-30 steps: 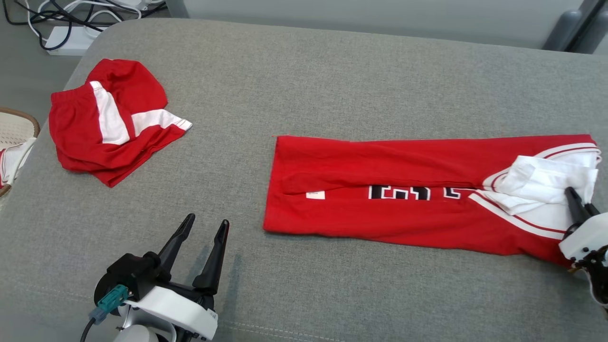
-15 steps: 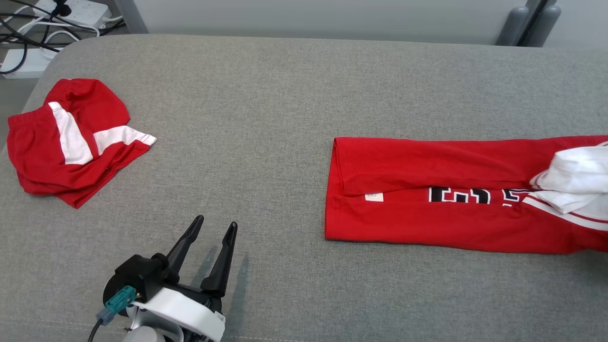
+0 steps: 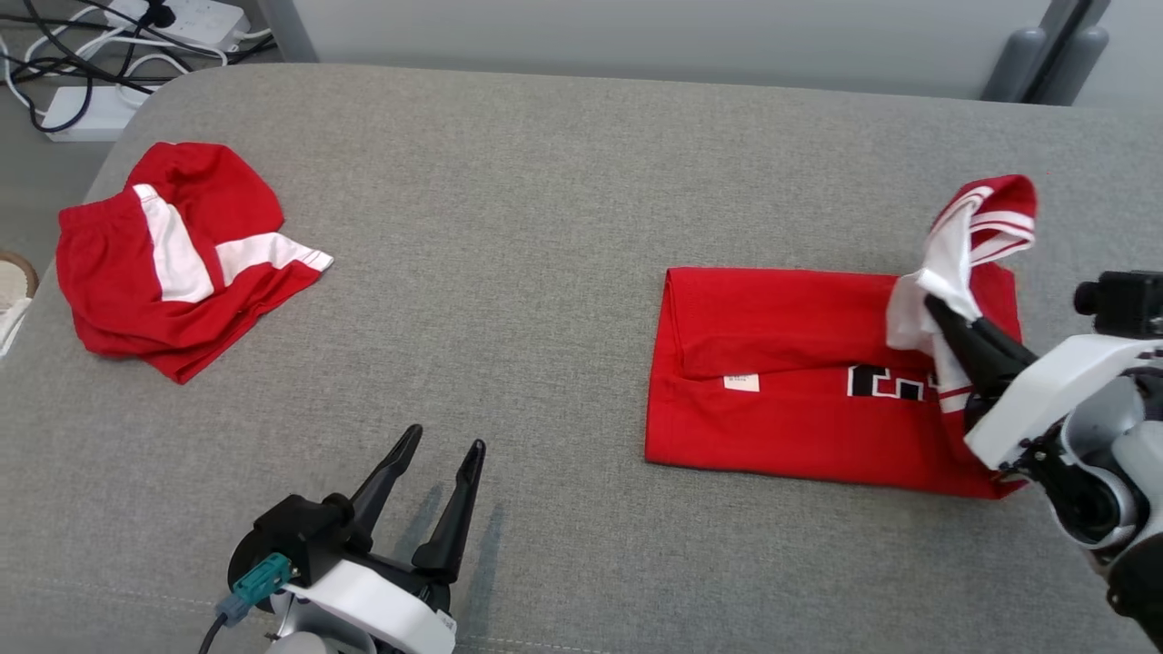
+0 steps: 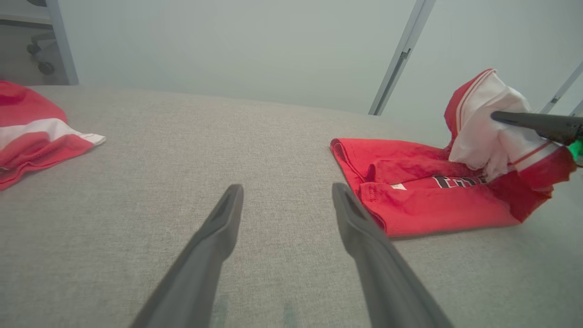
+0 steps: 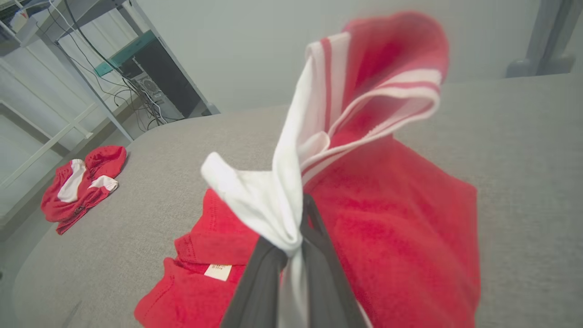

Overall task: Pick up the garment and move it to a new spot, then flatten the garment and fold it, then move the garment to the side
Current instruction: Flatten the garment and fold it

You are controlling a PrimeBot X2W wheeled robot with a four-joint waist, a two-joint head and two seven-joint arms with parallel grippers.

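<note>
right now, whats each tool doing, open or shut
Left tool: open, empty.
Right tool: shut on the white-trimmed end of the red shirt, raised above the rest.

The left gripper (image 3: 445,440) has two long, dark, tapering fingers (image 3: 388,470) set in a black housing (image 3: 304,536). Nearer sits a smooth white shell (image 3: 372,604) with a small label, and a teal connector (image 3: 262,581) with a dark cable (image 3: 211,636) plugs in at its left. The right gripper (image 3: 934,307) has the same dark fingers and a white shell, with a black block (image 3: 1122,302) on its far side and a rounded grey-and-white joint (image 3: 1090,490) nearer.
</note>
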